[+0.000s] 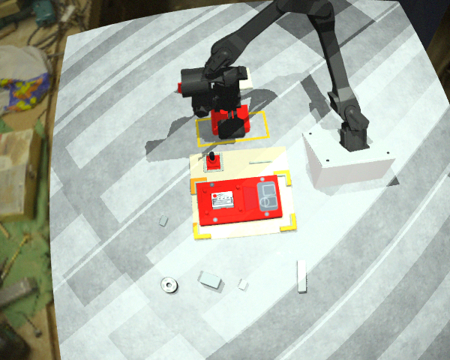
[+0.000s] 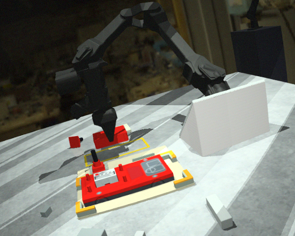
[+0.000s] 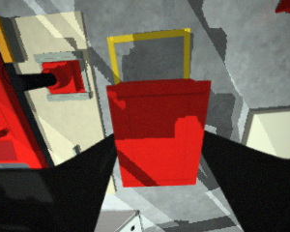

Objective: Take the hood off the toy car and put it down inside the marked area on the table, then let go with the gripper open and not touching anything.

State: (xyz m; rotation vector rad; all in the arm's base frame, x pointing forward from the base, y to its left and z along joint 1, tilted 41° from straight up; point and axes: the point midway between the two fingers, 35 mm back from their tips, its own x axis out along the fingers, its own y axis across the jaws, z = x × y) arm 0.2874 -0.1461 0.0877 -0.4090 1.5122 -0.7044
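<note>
The red hood point(image 1: 245, 115) point(image 2: 99, 140) point(image 3: 159, 166) is between the two black fingers of my gripper point(image 1: 231, 117) point(image 2: 111, 135) point(image 3: 157, 135), which is shut on its sides. The hood hangs above the table over the yellow outlined area point(image 1: 266, 124) point(image 2: 145, 142) point(image 3: 149, 36), with a shadow below it. In the top view it overlaps the outline's far edge. The toy car point(image 1: 252, 195) point(image 2: 132, 183) point(image 3: 14, 140) sits on the cream board without its hood, its grey engine block point(image 1: 222, 199) point(image 2: 106, 179) showing. The far finger is hidden in the exterior view.
A red block with a black lever point(image 1: 213, 163) point(image 2: 98, 166) stands on the cream board point(image 1: 238, 157) point(image 2: 132, 196). Another red block point(image 1: 179, 87) point(image 2: 74, 142) and a cream pad point(image 1: 247, 81) point(image 3: 275, 132) lie beyond the area. The white wedge base point(image 1: 349, 172) point(image 2: 228, 122) is right; a white bar point(image 1: 301, 275) lies in front.
</note>
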